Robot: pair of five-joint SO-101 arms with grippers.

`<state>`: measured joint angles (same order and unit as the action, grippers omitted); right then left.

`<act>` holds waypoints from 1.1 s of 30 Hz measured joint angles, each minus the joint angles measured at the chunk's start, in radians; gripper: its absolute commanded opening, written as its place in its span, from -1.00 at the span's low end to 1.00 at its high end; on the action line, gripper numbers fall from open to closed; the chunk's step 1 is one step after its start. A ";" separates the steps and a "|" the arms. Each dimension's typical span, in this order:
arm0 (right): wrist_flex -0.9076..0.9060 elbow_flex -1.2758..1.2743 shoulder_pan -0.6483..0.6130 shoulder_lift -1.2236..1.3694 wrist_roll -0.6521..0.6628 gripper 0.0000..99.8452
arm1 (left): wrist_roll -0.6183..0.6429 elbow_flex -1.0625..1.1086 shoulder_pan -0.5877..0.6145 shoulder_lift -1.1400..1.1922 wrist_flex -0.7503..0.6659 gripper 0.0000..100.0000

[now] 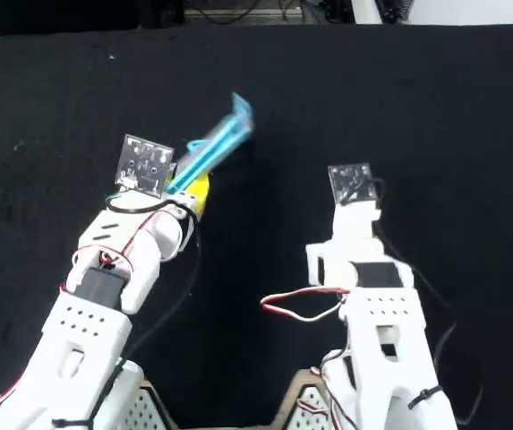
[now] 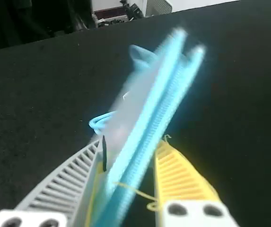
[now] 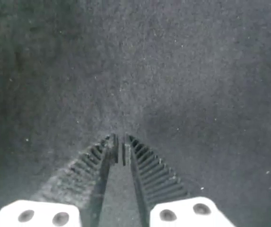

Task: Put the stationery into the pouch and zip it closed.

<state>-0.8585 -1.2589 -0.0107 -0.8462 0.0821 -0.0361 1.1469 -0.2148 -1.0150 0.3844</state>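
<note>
Clamping pouch (image 1: 222, 136) in left gripper (image 2: 129, 146), tilted up over table (image 1: 435, 107), upper centre-left. Holding right gripper (image 3: 120, 146) pressed together, empty, centre-right. Likely a zipping task, which needs holding pouch taut, pinching slider squarely, pulling along teeth.

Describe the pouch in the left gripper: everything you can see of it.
The pouch is a flat sleeve of clear, plastic-looking film with light-blue edging and two ribbed blue strips along its length, parted at the far end. A thin blue loop hangs near its held end. The left gripper pinches it edge-on between its grey and yellow fingers, so it juts out slantwise over the black table. I cannot tell whether anything is inside.
</note>
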 measured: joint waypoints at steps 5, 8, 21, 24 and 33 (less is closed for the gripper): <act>0.009 -0.014 -0.044 -0.005 0.000 -0.98 | 0.000 -0.048 -0.014 -0.049 0.005 -0.67; 0.009 -0.014 -0.046 -0.005 0.002 -0.98 | -0.003 -0.117 -0.017 -0.074 0.003 -0.67; 0.009 -0.015 -0.052 -0.005 -0.003 -0.98 | -0.109 -0.175 0.219 -0.071 0.055 -0.70; 0.009 -0.014 -0.021 -0.008 -0.003 -0.98 | -0.114 -0.175 0.253 -0.143 0.195 -0.88; -0.153 -0.014 0.141 -0.227 -0.008 -0.98 | -0.193 0.052 0.351 -0.555 0.667 -0.94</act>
<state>-1.0119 -1.2727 0.1304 -1.0733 0.0744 -0.2294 1.1991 0.1366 -1.5704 1.0518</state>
